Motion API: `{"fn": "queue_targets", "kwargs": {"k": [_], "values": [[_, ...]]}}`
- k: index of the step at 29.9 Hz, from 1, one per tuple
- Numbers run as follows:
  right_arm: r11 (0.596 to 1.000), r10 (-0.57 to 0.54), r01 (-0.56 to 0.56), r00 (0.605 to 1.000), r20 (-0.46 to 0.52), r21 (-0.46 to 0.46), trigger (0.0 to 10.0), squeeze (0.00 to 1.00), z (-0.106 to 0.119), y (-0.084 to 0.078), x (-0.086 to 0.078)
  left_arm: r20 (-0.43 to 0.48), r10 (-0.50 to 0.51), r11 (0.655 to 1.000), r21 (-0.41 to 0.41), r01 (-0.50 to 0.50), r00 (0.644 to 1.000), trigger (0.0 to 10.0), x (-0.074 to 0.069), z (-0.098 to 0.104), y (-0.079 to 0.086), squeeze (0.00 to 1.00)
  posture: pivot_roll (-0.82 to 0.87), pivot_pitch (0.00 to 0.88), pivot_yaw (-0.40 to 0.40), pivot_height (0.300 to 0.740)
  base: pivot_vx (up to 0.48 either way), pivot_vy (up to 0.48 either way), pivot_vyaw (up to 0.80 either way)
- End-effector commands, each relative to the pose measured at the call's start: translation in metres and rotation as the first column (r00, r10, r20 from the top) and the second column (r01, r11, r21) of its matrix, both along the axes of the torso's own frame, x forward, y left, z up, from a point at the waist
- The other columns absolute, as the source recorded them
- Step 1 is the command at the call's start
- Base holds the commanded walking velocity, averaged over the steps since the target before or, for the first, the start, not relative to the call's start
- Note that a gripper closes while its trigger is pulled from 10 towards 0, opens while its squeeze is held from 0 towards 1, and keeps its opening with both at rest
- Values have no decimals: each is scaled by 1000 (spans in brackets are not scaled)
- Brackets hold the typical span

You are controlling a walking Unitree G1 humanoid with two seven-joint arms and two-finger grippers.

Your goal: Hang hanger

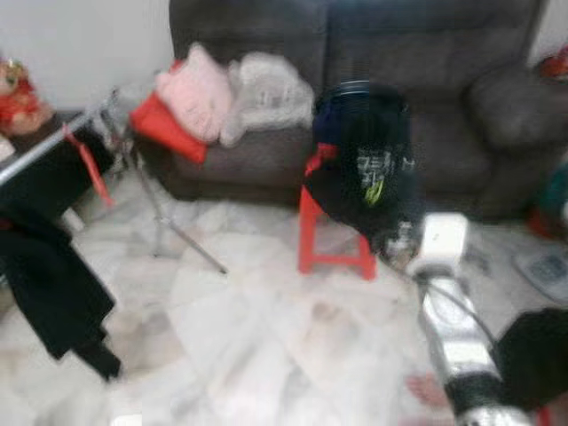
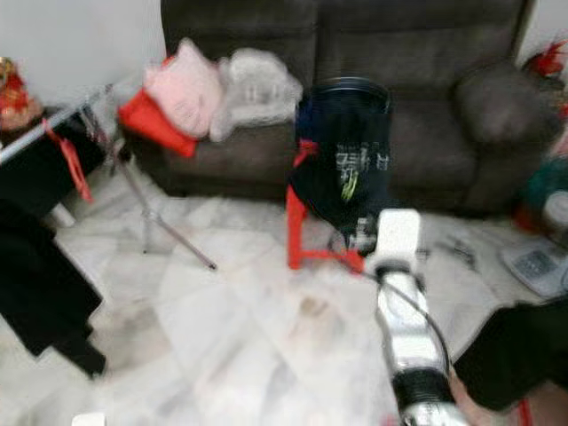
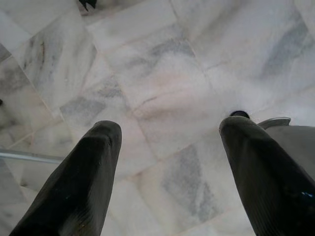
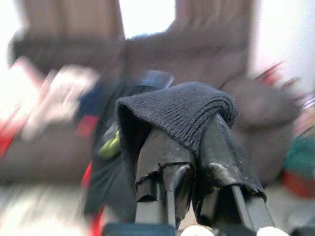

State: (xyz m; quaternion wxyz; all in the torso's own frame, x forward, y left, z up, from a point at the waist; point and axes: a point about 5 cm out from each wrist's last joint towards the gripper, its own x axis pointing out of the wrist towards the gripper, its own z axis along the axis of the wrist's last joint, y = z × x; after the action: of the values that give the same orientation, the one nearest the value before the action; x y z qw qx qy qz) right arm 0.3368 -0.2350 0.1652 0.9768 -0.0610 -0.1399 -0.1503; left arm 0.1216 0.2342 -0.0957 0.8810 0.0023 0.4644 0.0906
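right hand (image 4: 189, 147) is pinched narrow on a fold of dark knit cloth (image 4: 177, 110), draped over both fingertips. can't make out a hanger inside the fold, too blurred. the arm reaches forward toward the red stool (image 1: 333, 240), which has a dark bucket of clothes on it, in front of the grey sofa (image 1: 444, 106).

left hand (image 3: 167, 162) is spread wide, holding nothing, pointing down at the marble floor (image 3: 162, 73).

the clothes rail (image 1: 53, 138) is far off to the robot's left, well apart from the right hand. its bar runs diagonally away from the robot, with black clothes (image 1: 49, 266) and a red hanger (image 1: 89, 164) on it. the left arm is on the rail's side, but the cloth is in the right.

my read: whatever goes on the rail has to travel across the body to the left, so a turn or step left comes before any hanging. head views are motion-blurred, treat positions as rough.
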Motion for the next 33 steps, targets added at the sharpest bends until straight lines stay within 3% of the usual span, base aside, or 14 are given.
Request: {"fn": "queue_targets", "kwargs": {"k": [1,7,8,10,11,14,15,18,22,25,27,31,32,33], "values": [[999,-44,44,959,281,6,10000,0,74,-2,3,7,8,1000,24,-8,1000,10000,3,3,8,0,-210,0,123,740,0,0,0],[999,-49,49,951,304,8,10000,0,81,-2,3,8,7,1000,24,-8,1000,10000,3,3,8,0,-211,0,123,740,0,0,0],[1000,-22,27,930,368,-9,10000,0,102,1,2,6,7,1000,26,-7,1000,10000,3,3,8,0,-214,0,124,740,0,0,0],[1000,-14,21,923,385,-14,10000,0,109,2,2,6,7,1000,26,-7,1000,10000,3,3,8,0,-214,0,124,740,0,0,0],[970,223,-241,863,453,-18,10000,0,132,35,-1,1,7,1000,22,-7,1000,10000,1,2,7,0,-214,0,125,740,0,0,0],[852,444,-523,720,533,-4,10000,0,155,64,-13,-2,8,1000,20,-7,1000,10000,1,2,7,0,-217,0,126,740,0,0,0],[852,444,-523,720,533,-4,10000,0,155,64,-13,-2,8,1000,20,-7,1000,10000,1,2,7,0,-217,0,126,740,0,0,0],[733,592,-680,623,512,-19,10000,0,154,81,-18,-5,7,1000,20,-7,1000,10000,0,2,8,0,-223,0,125,740,0,0,0],[657,668,-754,596,445,22,10000,0,133,90,-17,-8,10,1000,18,-10,1000,10000,-1,1,8,0,-215,0,122,740,0,0,0],[631,723,-774,614,316,60,10000,0,102,96,-13,-14,7,1000,16,-6,1000,10000,-1,1,7,0,-215,0,122,740,0,0,0],[696,689,-710,703,178,112,10000,0,65,90,-4,-22,5,1000,15,-5,1000,10000,-3,0,7,0,-219,0,120,740,0,0,0],[770,613,-598,790,1,221,10000,0,16,76,3,-29,8,1000,15,-7,1000,10000,-6,0,9,0,-213,0,117,740,0,0,0],[837,524,-475,838,-151,271,10000,0,-26,63,2,-35,10,1000,16,-10,999,10000,-8,0,11,0,-213,0,117,740,0,0,0],[861,483,-416,849,-213,293,10000,0,-44,57,-1,-39,12,1000,17,-11,999,10000,-9,0,12,0,-205,0,117,740,0,0,0]]}}
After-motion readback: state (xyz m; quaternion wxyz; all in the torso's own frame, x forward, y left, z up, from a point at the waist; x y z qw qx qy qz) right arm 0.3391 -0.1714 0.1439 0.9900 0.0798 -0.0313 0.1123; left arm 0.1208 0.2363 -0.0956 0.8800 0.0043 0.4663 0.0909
